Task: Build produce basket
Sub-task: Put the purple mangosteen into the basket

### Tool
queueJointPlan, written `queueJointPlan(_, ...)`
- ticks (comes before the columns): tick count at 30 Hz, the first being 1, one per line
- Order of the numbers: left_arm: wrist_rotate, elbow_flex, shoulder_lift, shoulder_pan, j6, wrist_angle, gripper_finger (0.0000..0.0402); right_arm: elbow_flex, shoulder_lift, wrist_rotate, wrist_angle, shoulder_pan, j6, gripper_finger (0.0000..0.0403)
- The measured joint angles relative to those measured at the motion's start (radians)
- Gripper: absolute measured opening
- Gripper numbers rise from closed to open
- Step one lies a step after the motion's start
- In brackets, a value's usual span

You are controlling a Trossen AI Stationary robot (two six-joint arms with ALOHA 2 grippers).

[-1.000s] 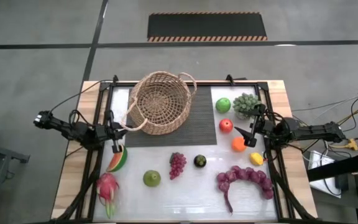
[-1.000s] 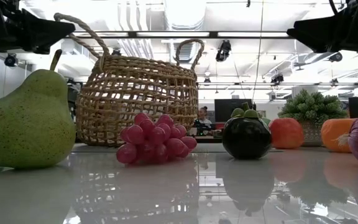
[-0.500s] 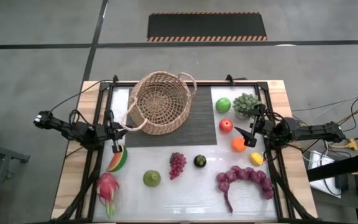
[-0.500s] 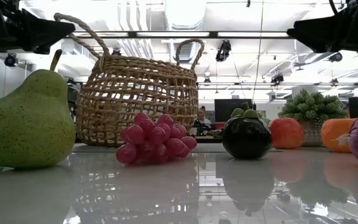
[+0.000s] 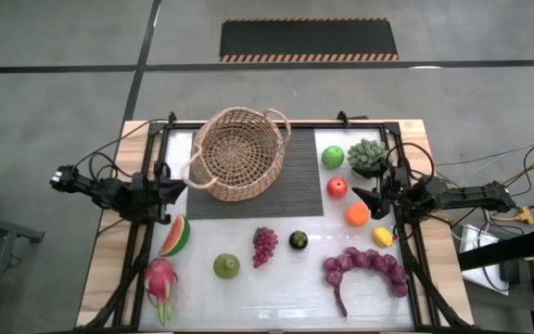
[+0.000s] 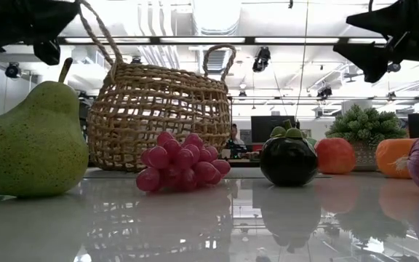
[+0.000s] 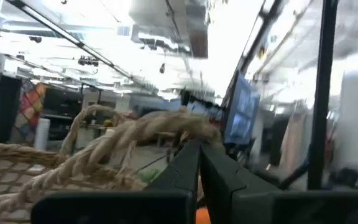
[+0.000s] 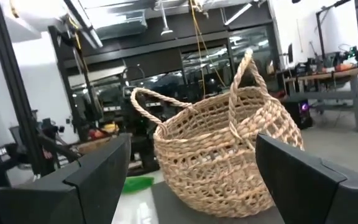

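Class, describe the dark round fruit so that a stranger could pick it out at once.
Start at the wicker basket on the dark mat. On the white surface in front of the mat, right of the small grape bunch, sits the dark round fruit. It alone is nearly black.

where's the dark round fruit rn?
In the high view the dark round fruit sits on the table's near centre, between the small grape bunch and the long grape bunch, just below the dark mat.

Grey floor (image 5: 54, 111) with a hazard-striped mat (image 5: 309, 40); bright ceiling lights (image 6: 195, 18), dark monitors (image 6: 268, 127) behind.
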Motion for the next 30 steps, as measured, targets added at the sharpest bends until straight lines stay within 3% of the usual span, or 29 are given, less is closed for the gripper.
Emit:
queueJointPlan(4,0.004,0.044,-0.002,-0.001,-0.002,0.004,0.0000,0.000,0.000,-0.002,0.000,0.000,-0.060,0.0327)
queueJointPlan(20,0.001,0.119,-0.001,0.000,0.063,0.184,0.0000,0.000,0.000,-0.002,0.005,0.000,-0.014,0.0327)
queueJointPlan(25,-0.008,0.117,-0.002,0.000,0.231,0.211,0.0000,0.000,-0.001,0.000,0.035,0.000,-0.014,0.0327)
queueJointPlan(30,-0.008,0.116,0.000,0.000,0.297,0.207,0.0000,0.000,-0.001,-0.001,0.034,0.000,-0.050,0.0327)
